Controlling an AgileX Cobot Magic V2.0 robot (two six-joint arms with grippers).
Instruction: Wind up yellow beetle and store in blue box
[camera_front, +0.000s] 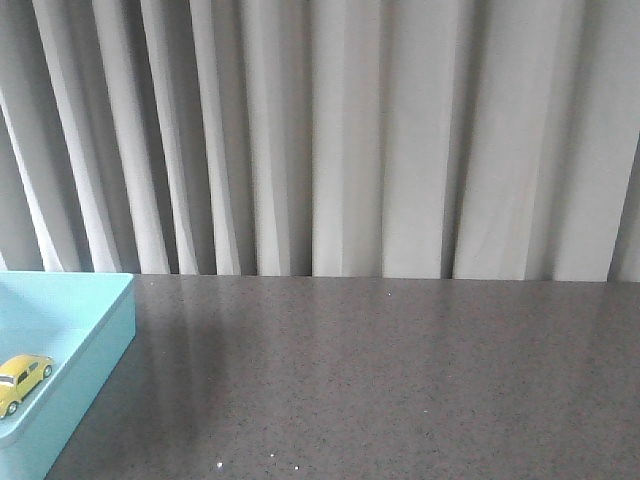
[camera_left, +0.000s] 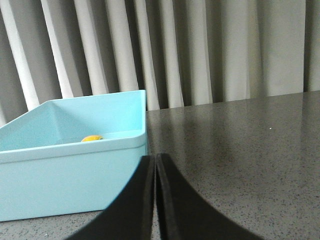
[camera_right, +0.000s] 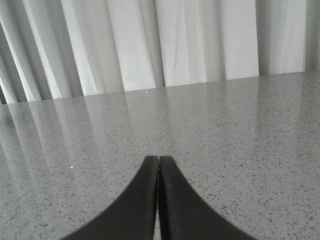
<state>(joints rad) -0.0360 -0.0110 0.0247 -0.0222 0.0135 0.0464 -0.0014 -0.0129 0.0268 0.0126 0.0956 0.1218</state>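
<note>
— So where is the yellow beetle (camera_front: 22, 379)?

— Inside the blue box (camera_front: 95, 345), on its floor, at the left edge of the grey table (camera_front: 400, 380).

— And the grippers?

— The left gripper (camera_left: 155, 165) has its fingers pressed together, holding nothing, just beside the box. The right gripper (camera_right: 159, 167) is likewise closed and empty over bare tabletop, pale curtains (camera_front: 350, 130) behind.

Grey speckled table (camera_front: 400, 380) before pale pleated curtains (camera_front: 350, 130).
</note>
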